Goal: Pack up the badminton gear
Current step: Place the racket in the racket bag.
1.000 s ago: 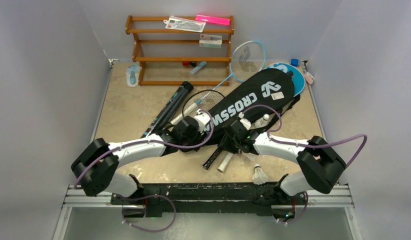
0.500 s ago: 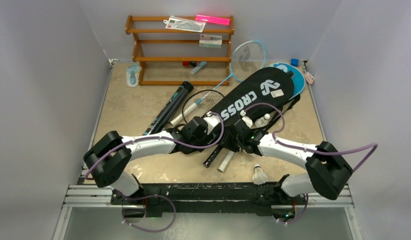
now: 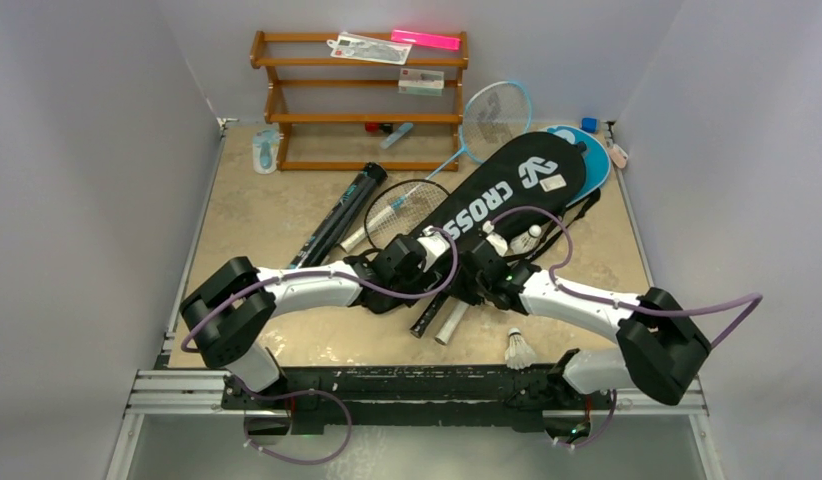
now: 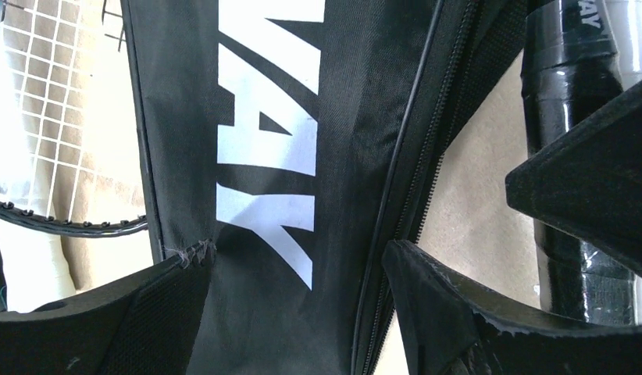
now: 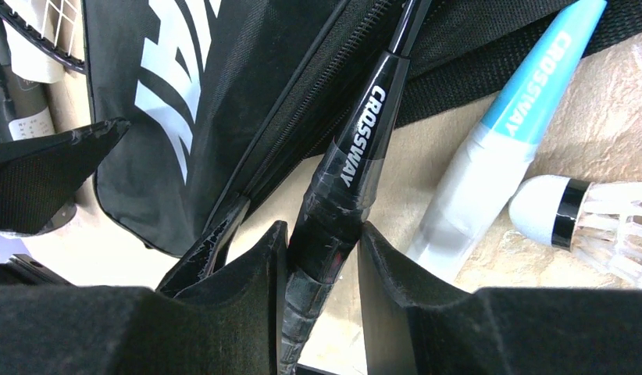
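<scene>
The right gripper (image 5: 323, 232) is clamping the black racket (image 5: 367, 113) by its stiff handle at the CROSSWAY cover (image 4: 271, 117) near mouth. The left gripper (image 4: 296, 250), spread wide, is straddling the limp fabric (probably slippery).

Black racket cover (image 3: 507, 195) lies diagonally, centre to far right, over blue cover (image 3: 594, 160). Left gripper (image 3: 427, 250) and right gripper (image 3: 477, 268) meet at its near end. Black racket (image 3: 425, 320) handle protrudes nearward. One shuttlecock (image 3: 519, 348) near right.
</scene>
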You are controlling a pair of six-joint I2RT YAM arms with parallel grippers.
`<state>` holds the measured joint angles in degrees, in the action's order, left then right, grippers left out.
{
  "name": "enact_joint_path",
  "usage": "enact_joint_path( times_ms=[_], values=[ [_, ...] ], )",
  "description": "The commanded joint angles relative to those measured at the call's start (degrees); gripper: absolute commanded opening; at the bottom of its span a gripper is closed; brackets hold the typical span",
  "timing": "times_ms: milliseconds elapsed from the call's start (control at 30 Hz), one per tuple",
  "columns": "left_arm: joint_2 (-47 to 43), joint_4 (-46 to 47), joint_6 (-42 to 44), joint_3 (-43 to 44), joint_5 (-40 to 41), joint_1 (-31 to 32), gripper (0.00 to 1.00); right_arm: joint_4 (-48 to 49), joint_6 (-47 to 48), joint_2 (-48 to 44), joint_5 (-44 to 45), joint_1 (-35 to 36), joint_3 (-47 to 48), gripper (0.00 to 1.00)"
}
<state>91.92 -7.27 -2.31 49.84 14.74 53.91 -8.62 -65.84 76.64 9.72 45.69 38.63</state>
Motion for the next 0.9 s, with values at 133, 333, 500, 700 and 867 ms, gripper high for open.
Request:
enact_joint_path(
  times_ms=[133,333,500,700,867],
  values=[
    [2.81,0.76,-1.22,4.86,3.35,0.45,0.75,4.09,2.70,-3.72,0.37,0.19,-1.69,0.16],
    [5.12,-0.20,-1.22,5.96,7.88,1.56,0.74,4.34,2.83,-4.40,0.46,0.13,-1.66,0.16],
    [4.25,2.12,-0.40,3.87,4.16,1.99,0.75,4.37,2.99,-5.22,0.91,0.18,-1.98,0.16],
    [3.74,3.76,-0.07,2.79,-0.11,1.91,0.34,5.13,3.18,-5.71,1.01,0.10,-2.79,0.16],
    [5.92,-0.45,-1.30,5.68,2.69,1.99,0.00,5.08,3.29,-6.27,0.98,0.01,-3.10,0.16]
  ],
)
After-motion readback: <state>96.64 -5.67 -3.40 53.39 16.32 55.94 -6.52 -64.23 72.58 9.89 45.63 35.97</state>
